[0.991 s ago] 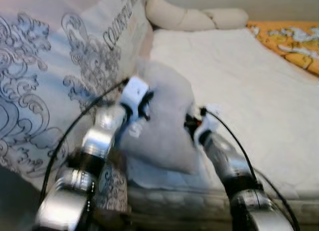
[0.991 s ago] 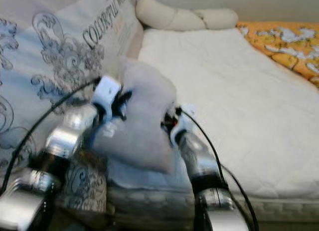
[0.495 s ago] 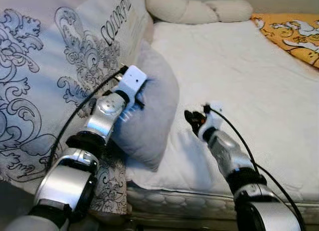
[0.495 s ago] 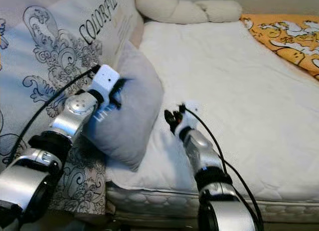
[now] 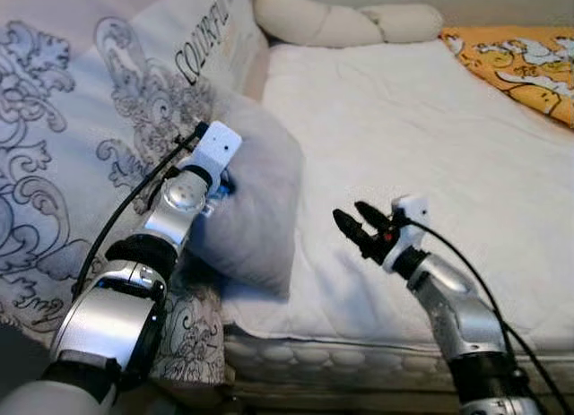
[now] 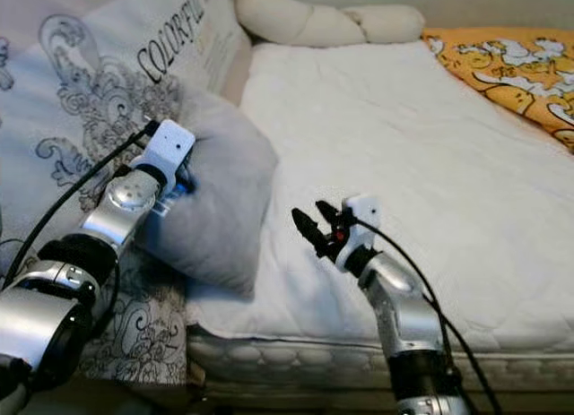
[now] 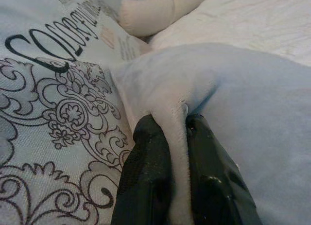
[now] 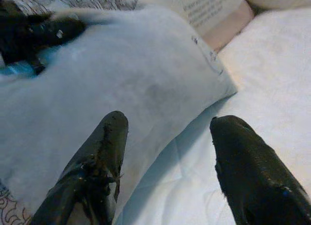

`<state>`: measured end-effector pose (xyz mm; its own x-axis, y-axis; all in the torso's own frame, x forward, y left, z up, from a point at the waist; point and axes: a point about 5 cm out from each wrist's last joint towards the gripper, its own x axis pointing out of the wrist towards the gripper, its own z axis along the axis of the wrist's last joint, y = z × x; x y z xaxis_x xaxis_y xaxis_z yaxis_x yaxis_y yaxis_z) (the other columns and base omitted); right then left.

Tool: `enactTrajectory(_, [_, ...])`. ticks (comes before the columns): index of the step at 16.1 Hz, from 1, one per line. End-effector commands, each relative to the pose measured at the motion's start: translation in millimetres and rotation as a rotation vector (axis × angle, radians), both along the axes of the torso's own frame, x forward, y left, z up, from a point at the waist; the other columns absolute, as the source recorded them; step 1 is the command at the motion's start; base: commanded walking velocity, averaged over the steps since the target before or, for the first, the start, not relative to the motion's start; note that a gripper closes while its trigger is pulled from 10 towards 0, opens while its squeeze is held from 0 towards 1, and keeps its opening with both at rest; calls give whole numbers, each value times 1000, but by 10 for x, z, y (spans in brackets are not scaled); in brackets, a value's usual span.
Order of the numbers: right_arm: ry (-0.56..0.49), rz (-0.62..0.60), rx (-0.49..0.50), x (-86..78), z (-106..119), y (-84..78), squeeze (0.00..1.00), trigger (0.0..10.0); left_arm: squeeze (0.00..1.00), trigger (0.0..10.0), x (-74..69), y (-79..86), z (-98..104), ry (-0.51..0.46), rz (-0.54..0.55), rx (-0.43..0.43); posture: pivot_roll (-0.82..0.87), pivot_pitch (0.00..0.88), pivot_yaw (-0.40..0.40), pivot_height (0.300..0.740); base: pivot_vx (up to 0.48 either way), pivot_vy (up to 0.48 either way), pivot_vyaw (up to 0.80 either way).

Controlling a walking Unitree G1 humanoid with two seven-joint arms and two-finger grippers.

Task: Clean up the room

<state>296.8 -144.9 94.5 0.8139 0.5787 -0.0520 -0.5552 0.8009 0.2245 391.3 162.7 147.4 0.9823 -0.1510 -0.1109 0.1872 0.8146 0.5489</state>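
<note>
A soft grey pillow [image 5: 260, 200] leans at the left edge of the white mattress [image 5: 430, 137], against a big patterned cushion [image 5: 81, 155]. My left gripper [image 7: 176, 132] is shut on a fold of the grey pillow [image 7: 233, 118], near its upper left side. My right gripper [image 5: 357, 227] hovers open just above the mattress, a short way right of the pillow, fingers pointing toward it. In the right wrist view the grey pillow [image 8: 121, 89] lies ahead of the open fingers [image 8: 97, 162].
A long cream bolster [image 5: 341, 25] lies across the head of the bed. An orange printed blanket [image 5: 520, 61] covers the far right corner. The mattress's front edge [image 5: 359, 366] runs below my arms.
My right gripper has let go of the pillow and drawn back to the right, now open. The pillow has settled against the patterned cushion, still held by my left gripper.
</note>
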Motion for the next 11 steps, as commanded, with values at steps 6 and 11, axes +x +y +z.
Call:
enactTrajectory(6, [-12,1,-3,-27,94,47,1000,10000,1000,10000,-32,-100,134,-118,-75,-137,-82,0,69,740,0,0,0])
enactTrajectory(11, [-108,-158,2,-35,332,-27,1000,10000,1000,10000,-333,-238,497,-251,-253,-379,-84,0,67,740,0,0,0])
